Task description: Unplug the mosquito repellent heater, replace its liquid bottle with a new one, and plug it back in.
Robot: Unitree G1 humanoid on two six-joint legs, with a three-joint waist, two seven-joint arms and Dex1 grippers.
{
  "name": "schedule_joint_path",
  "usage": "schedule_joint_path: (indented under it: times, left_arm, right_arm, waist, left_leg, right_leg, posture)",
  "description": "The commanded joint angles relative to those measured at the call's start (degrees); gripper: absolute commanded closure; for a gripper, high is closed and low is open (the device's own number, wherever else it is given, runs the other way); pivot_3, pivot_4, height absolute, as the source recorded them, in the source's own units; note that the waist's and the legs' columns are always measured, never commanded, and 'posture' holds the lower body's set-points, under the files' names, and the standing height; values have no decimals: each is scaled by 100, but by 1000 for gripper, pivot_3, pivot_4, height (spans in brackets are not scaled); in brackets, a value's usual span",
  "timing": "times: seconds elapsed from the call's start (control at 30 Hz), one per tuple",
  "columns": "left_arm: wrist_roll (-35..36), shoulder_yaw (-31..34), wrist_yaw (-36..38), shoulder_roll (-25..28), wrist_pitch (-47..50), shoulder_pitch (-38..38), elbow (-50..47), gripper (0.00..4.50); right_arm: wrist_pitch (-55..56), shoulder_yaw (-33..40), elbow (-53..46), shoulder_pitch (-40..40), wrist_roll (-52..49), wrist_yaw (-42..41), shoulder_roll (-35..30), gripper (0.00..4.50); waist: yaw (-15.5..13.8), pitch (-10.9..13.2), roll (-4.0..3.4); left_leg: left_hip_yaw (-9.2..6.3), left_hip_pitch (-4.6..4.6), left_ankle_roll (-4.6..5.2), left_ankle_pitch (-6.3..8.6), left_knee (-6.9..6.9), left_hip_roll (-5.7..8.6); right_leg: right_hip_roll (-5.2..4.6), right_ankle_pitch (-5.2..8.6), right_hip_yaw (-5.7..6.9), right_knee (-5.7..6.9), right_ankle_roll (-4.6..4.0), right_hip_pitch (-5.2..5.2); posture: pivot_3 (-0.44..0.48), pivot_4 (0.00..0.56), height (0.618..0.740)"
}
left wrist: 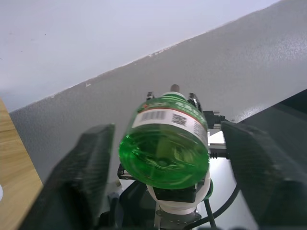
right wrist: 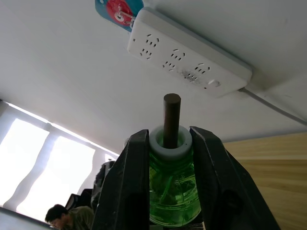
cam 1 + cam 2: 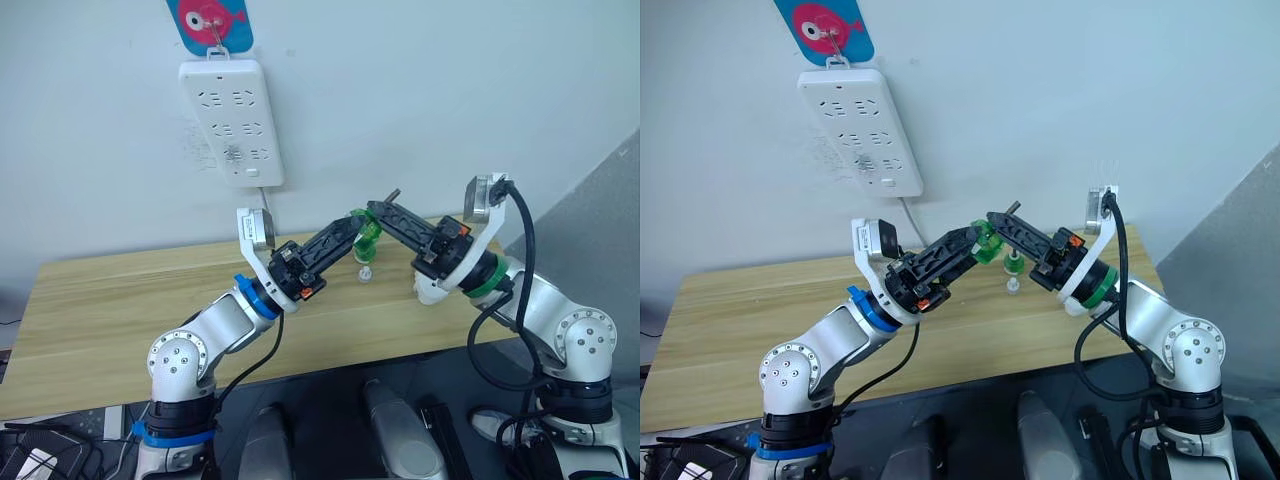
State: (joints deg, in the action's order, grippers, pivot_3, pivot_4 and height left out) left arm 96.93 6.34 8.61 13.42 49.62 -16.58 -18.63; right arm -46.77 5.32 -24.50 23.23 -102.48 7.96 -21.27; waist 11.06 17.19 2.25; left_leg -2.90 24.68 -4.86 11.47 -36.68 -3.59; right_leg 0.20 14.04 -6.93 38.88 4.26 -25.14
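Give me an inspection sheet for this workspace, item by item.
Surface: wooden table.
Job's things: green liquid bottle with dark wick, held above the table; second small green bottle standing on the table.
Clutter: nothing seen.
Grippers: right gripper shut on the bottle's neck; left gripper open around the bottle's base.
Cables: power strip cord along the wall.
Surroundings: white power strip hung on the wall.

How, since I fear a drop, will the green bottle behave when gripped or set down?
Probably slippery: the bottle looks smooth and glossy, and the right gripper pinches just its white collar. Likely to roll if laid down, given its round body. The thin wick sticking out may bend if knocked.
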Motion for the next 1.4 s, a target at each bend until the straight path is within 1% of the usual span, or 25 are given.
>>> schedule_joint_path:
  times: [0.03,0.07,0.3,0.4,0.5,0.57,0.6,0.63,0.67,0.73,0.8,0.87,0.9,0.93,1.03,1.07,1.13,1.23,1.4]
  left_arm:
    - [161,-96,126,40,31,-22,-108,1930]
    - [160,-109,140,47,26,-7,-113,2155]
    - [140,-160,203,100,8,43,-133,2164]
    - [24,-150,233,135,-34,67,-137,2164]
    - [-252,-117,384,239,-79,49,-130,2164]
    - [-532,-108,558,356,-103,20,-154,2164]
    - [-733,-117,669,433,-118,3,-181,2164]
    - [-999,-156,844,553,-127,-11,-231,2164]
    - [-1275,-212,1038,666,-152,-20,-289,2164]
    - [-2024,-384,1461,921,-344,-30,-417,2164]
    - [-3165,-780,2150,1308,-827,26,-600,2164]
    - [-4645,-1382,3042,1788,-1823,182,-645,2164]
    - [-5294,-1656,3482,1973,-2401,280,-574,2164]
    - [-5900,-1874,3845,2092,-3062,384,-433,2164]
    - [-7111,-2143,4505,2108,-4812,607,176,2164]
    - [-7355,-2154,4643,2098,-5213,642,406,2164]
    - [-7889,-2210,4994,2145,-6275,657,912,2164]
    - [-8263,-2103,5151,2134,-7191,755,1559,2164]
    - [-8465,-2043,5169,2173,-7633,1009,1829,2164]
  right_arm:
    - [146,-33,-228,72,-217,-37,-20,3642]
    - [153,-48,-231,87,-238,-36,-27,3642]
    - [198,-173,-286,132,-416,-7,-75,3642]
    - [214,-192,-292,103,-541,3,-137,3642]
    - [167,-85,-229,23,-455,-77,-374,2561]
    - [50,111,-58,-53,-252,-236,-741,1937]
    - [-19,226,48,-96,-124,-345,-975,1474]
    - [-86,332,154,-139,7,-457,-1214,1199]
    - [-147,410,241,-174,126,-567,-1419,773]
    - [-317,504,398,-258,766,-947,-1982,32]
    - [-418,504,510,-357,1523,-1378,-2528,0]
    - [-434,267,426,-489,2516,-2059,-3206,0]
    - [-397,124,376,-540,2955,-2296,-3425,0]
    - [-373,-34,360,-563,3353,-2431,-3590,0]
    - [-269,-487,285,-633,4490,-2601,-3873,0]
    - [-314,-628,247,-666,4786,-2630,-3937,0]
    - [-671,-763,198,-660,4978,-2663,-4005,0]
    - [-1525,-1086,263,-333,5085,-2628,-3931,0]
    - [-2128,-1492,838,198,5707,-2510,-3340,0]
  waist:
    - [0,0,0]
    - [0,0,0]
    - [-1,0,0]
    - [-1,0,0]
    - [-4,0,0]
    - [-8,0,0]
    - [-14,0,0]
    - [-21,0,0]
    - [-26,0,0]
    - [-37,0,0]
    - [-45,0,0]
    - [-65,0,-1]
    - [-66,0,-2]
    - [-59,-1,-3]
    - [-48,-1,-2]
    - [-51,-1,-3]
    - [-75,1,-3]
    - [-99,2,-3]
    - [-140,7,-4]
  left_leg:
    - [0,2,0,0,0,0]
    - [1,2,0,0,0,0]
    - [0,3,0,0,0,0]
    - [0,3,0,0,0,0]
    - [1,3,0,0,0,0]
    - [1,5,0,0,0,1]
    - [1,6,0,0,1,2]
    - [1,6,0,0,1,2]
    - [2,7,0,0,1,3]
    - [3,7,0,0,2,3]
    - [9,7,0,0,5,4]
    - [15,7,0,0,15,4]
    - [20,6,0,0,22,4]
    - [28,1,0,0,34,3]
    - [41,-9,0,0,68,-5]
    - [41,-5,0,0,72,-6]
    - [42,6,1,1,72,-6]
    - [54,10,3,2,71,-2]
    - [57,10,5,3,69,-5]
  right_leg:
    - [0,0,-1,0,0,-2]
    - [0,0,-1,-1,0,-2]
    - [0,0,-1,-1,0,-3]
    - [0,0,-1,-2,0,-3]
    - [0,0,-2,-2,0,-4]
    - [1,0,-4,-4,0,-4]
    - [0,0,-5,-5,0,-5]
    - [0,0,-5,-6,0,-5]
    - [1,1,-7,-9,0,-5]
    - [1,1,-9,-12,0,-5]
    - [1,1,-14,-18,-1,-8]
    - [1,1,-18,-26,-1,-11]
    - [0,1,-22,-30,-1,-15]
    - [0,1,-28,-36,-1,-16]
    - [0,-1,-31,-66,-5,-15]
    - [0,-1,-29,-76,-5,-15]
    - [-3,-2,-30,-88,-3,-19]
    - [-13,-3,-36,-96,0,-20]
    - [-13,-4,-39,-97,2,-21]
  posture:
    - [-222,242,740]
    - [-222,242,740]
    - [-218,242,740]
    - [-216,239,740]
    - [-215,237,740]
    - [-216,238,740]
    - [-215,238,740]
    - [-215,239,740]
    - [-216,241,740]
    - [-217,243,740]
    - [-222,250,740]
    - [-226,256,740]
    - [-229,259,740]
    - [-231,263,740]
    - [-231,271,740]
    - [-231,273,740]
    - [-231,280,740]
    - [-229,292,740]
    - [-214,311,740]
